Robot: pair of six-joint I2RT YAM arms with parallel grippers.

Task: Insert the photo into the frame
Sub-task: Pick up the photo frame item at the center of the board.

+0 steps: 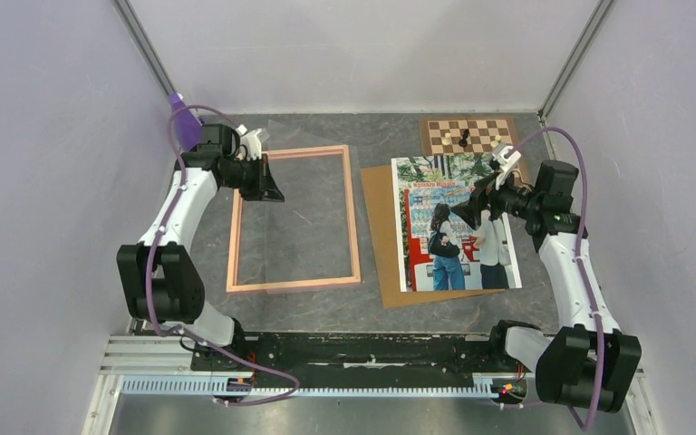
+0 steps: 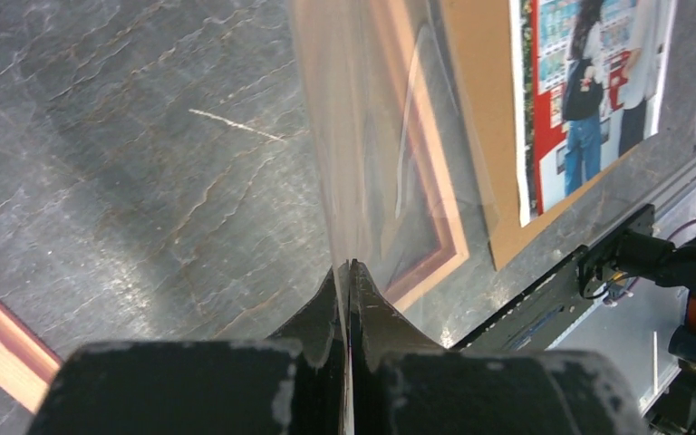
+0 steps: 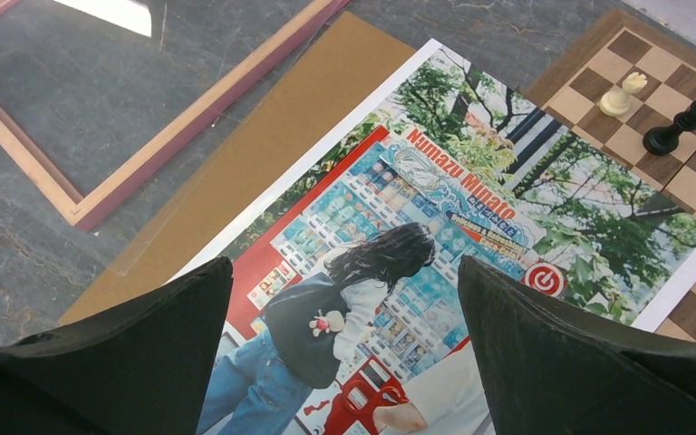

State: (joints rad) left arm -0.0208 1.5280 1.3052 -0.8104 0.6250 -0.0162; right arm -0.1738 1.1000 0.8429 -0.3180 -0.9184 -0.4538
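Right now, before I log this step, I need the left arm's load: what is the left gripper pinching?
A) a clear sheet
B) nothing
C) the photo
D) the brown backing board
A: the left wrist view shows the left gripper shut on the edge of a clear sheet, while the photo lies apart on the brown board.

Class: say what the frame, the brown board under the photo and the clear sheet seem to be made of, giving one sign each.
The frame: probably wood, matte pale top face, pink-painted sides. The brown board: likely cardboard or fibreboard, flat, dull, uniform tan. The clear sheet, pinched in the left gripper: thin glossy plastic, perhaps acrylic; the frame shows through it, with reflections.
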